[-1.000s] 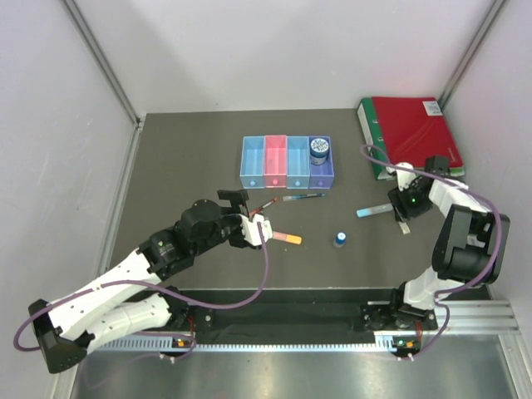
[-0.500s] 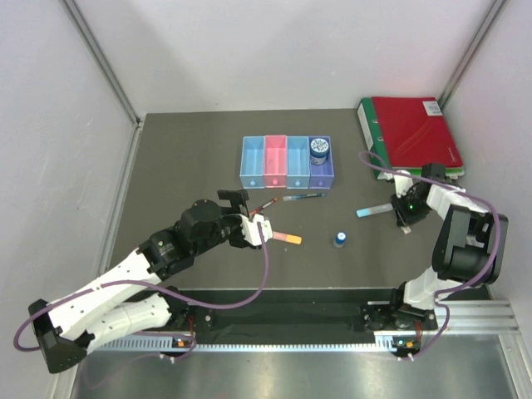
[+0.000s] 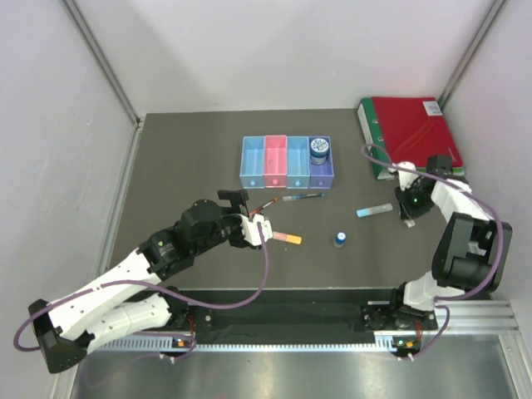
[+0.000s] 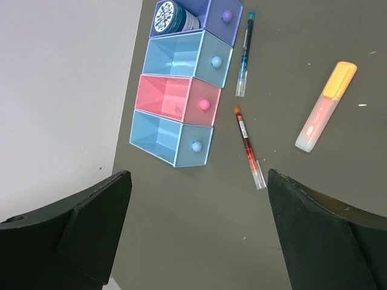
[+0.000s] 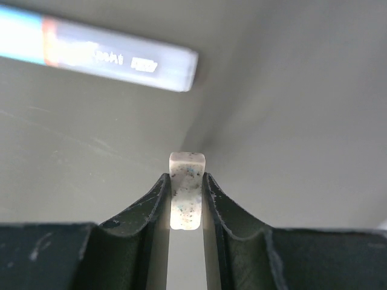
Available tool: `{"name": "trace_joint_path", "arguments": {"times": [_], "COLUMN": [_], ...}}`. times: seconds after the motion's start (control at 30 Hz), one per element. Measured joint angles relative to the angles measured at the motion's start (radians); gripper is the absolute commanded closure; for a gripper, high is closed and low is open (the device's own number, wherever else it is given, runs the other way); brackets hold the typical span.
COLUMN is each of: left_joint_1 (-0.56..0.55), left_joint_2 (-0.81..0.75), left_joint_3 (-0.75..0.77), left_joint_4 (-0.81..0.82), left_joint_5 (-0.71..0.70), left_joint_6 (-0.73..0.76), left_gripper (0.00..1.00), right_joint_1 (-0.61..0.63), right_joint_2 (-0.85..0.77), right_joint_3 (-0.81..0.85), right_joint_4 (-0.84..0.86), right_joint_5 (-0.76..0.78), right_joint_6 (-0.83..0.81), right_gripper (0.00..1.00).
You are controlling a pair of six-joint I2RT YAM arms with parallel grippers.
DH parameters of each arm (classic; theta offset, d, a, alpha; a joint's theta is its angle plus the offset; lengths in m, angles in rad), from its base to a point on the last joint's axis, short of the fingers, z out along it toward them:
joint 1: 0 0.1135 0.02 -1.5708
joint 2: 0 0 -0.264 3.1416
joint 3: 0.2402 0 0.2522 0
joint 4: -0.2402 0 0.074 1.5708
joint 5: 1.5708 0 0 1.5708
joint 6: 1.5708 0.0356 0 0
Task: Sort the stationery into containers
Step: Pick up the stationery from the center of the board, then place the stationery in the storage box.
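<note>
Item: pale tag (image 5: 186, 179), middle right, pinched by R gripper (image 5: 186, 202). L gripper (image 4: 196, 181) wide, empty. Advice: lift straight, grip firm, carry to bins (image 3: 275, 158), upper centre.

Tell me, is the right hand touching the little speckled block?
Touching. In the right wrist view, the right hand squeezes the speckled block from both sides.

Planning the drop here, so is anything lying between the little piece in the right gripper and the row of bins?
Only low things on the table: a light blue marker beside the right gripper, which is shut on the pale eraser, and a dark pen in front of the bins. Lifted over them, nothing visible blocks it.
</note>
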Motion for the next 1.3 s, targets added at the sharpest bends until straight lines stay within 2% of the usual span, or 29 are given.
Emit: {"name": "trace_joint_path", "arguments": {"times": [0.3,0.6,0.73,1.07,1.3], "left_joint_1": [0.0,0.0,0.0,0.0,0.0], "left_joint_2": [0.0,-0.001,-0.001,-0.007,-0.007], "left_joint_3": [0.0,0.0,0.0,0.0,0.0], "left_joint_4": [0.0,0.0,0.0,0.0,0.0], "left_joint_5": [0.0,-0.003,-0.003,-0.007,-0.012], "left_joint_6": [0.0,0.0,0.0,0.0,-0.001], "left_gripper": [0.01,0.01,0.01,0.01,0.01], "right_joint_1": [0.025,0.267,0.37,0.534,0.59], "right_joint_2": [-0.089,-0.073,-0.002,0.204,0.326], "right_joint_3": [0.194,0.332,0.437,0.606,0.705], "right_joint_4": [-0.103,-0.144,-0.144,-0.117,-0.098], "right_joint_5": [-0.02,-0.017,-0.015,0.019,0.026], "right_joint_6": [-0.002,0.035,0.061,0.084,0.087], "right_gripper": [0.95,0.95,0.95,0.95,0.95]}}
